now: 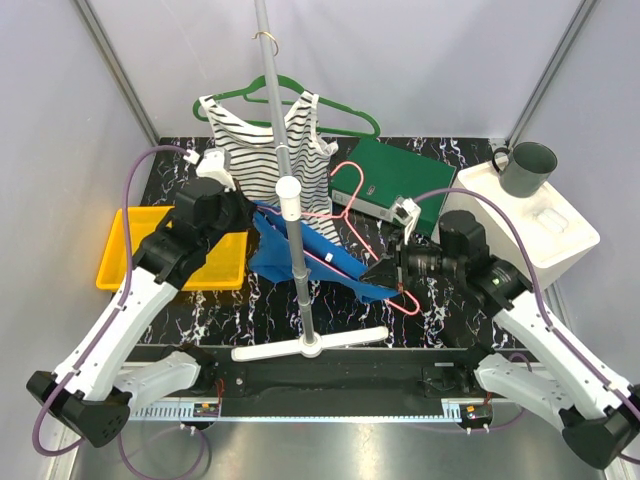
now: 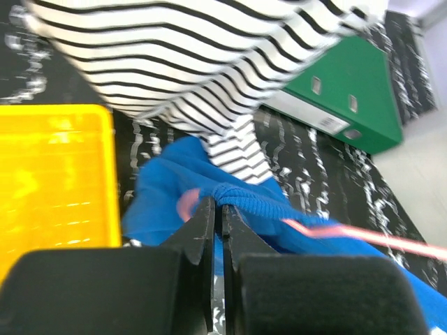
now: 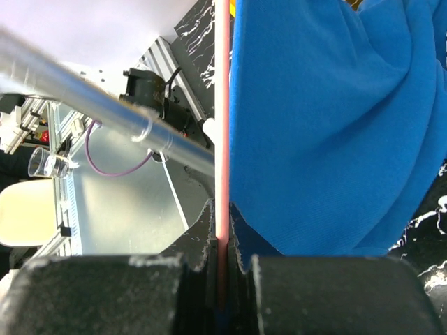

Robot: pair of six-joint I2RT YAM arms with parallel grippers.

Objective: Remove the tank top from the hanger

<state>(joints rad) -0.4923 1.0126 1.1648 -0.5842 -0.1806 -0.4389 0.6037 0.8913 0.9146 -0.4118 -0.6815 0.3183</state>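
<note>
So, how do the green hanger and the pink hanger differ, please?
The green hanger hangs on the stand; the pink hanger is held up over the table. The green one carries the striped top; the pink one carries the blue top and is pinched by the right hand. Both hold a garment.

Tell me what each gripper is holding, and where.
The left gripper pinches the blue tank top at its ribbed edge; the right gripper clamps the pink hanger by its thin rod.
</note>
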